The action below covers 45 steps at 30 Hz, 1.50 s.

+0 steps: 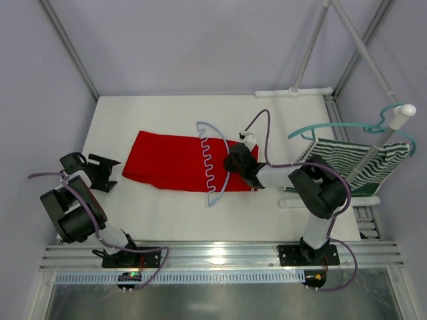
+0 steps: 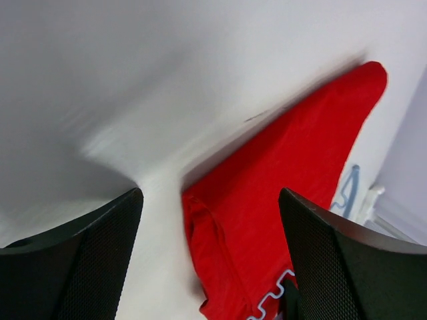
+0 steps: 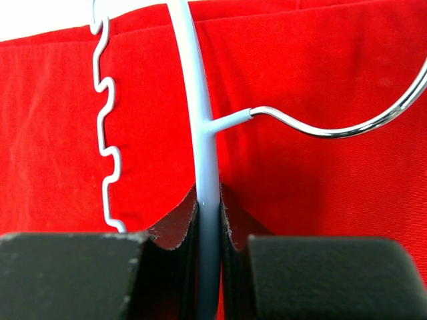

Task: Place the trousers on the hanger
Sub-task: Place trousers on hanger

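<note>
the left end effector is released, its fingers spread wide with nothing between them, hovering over the white table. just right of it, not touching, begins the folded end of the red trousers, which lie flat and stretch away toward the right end effector. the pale blue hanger lies across the trousers, its wavy bar on the far side from the right end effector. that end effector is clenched on the hanger's curved top arm beside the metal hook. to its right, a green-and-white striped garment hangs on a teal hanger.
</note>
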{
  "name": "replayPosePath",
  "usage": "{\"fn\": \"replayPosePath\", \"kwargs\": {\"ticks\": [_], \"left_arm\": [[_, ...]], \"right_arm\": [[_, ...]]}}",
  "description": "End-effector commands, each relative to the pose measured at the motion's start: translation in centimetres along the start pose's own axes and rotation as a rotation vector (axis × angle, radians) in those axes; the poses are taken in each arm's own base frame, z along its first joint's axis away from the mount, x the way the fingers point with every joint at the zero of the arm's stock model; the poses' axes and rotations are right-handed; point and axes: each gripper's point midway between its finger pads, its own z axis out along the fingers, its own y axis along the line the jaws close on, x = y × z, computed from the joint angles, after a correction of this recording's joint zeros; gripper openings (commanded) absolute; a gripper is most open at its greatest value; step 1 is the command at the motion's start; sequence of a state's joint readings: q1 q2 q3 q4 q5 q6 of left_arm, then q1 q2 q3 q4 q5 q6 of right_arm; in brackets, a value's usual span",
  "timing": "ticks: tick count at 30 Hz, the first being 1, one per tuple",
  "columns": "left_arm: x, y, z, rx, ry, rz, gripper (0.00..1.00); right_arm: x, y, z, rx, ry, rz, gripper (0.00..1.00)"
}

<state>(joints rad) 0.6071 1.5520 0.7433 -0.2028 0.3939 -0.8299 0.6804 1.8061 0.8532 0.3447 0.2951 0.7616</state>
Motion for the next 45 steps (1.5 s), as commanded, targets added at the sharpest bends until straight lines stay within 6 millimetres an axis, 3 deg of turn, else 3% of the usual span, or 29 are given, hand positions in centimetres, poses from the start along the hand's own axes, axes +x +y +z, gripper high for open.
{"fn": "replayPosePath", "kwargs": {"ticks": [1, 5, 8, 15, 18, 20, 21, 22, 30, 31, 33, 35, 37, 40, 43, 45], "left_arm": [[3.4, 1.7, 1.8, 0.015, 0.105, -0.056, 0.85], [4.5, 1.0, 3.1, 0.02, 0.158, -0.038, 0.85], [5.7, 1.4, 3.9, -0.009, 0.187, -0.032, 0.84], [7.9, 2.5, 4.9, -0.075, 0.209, 0.018, 0.79], [8.7, 2.7, 5.0, -0.075, 0.215, 0.018, 0.76], [9.1, 2.8, 5.1, -0.074, 0.219, 0.021, 0.72], [9.1, 2.8, 5.0, -0.073, 0.216, 0.027, 0.71], [9.1, 2.8, 5.0, -0.071, 0.214, 0.035, 0.67], [9.4, 3.5, 4.5, -0.106, 0.21, 0.052, 0.57], [9.5, 3.6, 4.4, -0.117, 0.21, 0.053, 0.51], [8.8, 4.0, 3.9, -0.161, 0.175, 0.051, 0.49], [8.0, 3.9, 3.4, -0.176, 0.132, 0.058, 0.56], [6.6, 3.6, 2.2, -0.211, 0.06, 0.068, 0.74], [5.3, 3.0, 0.8, -0.232, -0.014, 0.067, 0.84], [5.4, 3.5, 0.1, -0.269, -0.024, 0.039, 0.94], [5.8, 3.6, 0.3, -0.262, -0.007, 0.025, 0.95]], "right_arm": [[-1.6, 0.8, -1.0, -0.028, -0.03, -0.054, 0.04], [-2.8, 4.4, -2.1, -0.175, -0.027, -0.035, 0.05], [-3.3, 6.4, -2.8, -0.236, -0.023, -0.026, 0.13], [-4.2, 9.3, -3.7, -0.327, -0.01, 0.006, 0.28], [-4.5, 10.0, -3.8, -0.339, -0.011, 0.008, 0.29], [-4.5, 10.0, -3.6, -0.331, -0.009, 0.007, 0.24], [-4.7, 10.1, -3.6, -0.328, -0.012, 0.012, 0.12], [-4.6, 10.1, -3.6, -0.326, -0.01, 0.012, 0.05], [-5.7, 9.5, -4.2, -0.256, -0.067, 0.088, 0.04], [-5.8, 9.5, -4.3, -0.255, -0.068, 0.09, 0.04], [-5.8, 9.7, -4.4, -0.258, -0.069, 0.093, 0.04], [-5.7, 9.8, -4.6, -0.258, -0.066, 0.088, 0.04], [-5.9, 9.7, -4.8, -0.251, -0.074, 0.086, 0.04], [-5.7, 9.7, -4.8, -0.248, -0.071, 0.085, 0.04], [-5.6, 9.8, -4.7, -0.249, -0.068, 0.084, 0.04], [-5.4, 9.8, -4.7, -0.251, -0.066, 0.082, 0.04]]}}
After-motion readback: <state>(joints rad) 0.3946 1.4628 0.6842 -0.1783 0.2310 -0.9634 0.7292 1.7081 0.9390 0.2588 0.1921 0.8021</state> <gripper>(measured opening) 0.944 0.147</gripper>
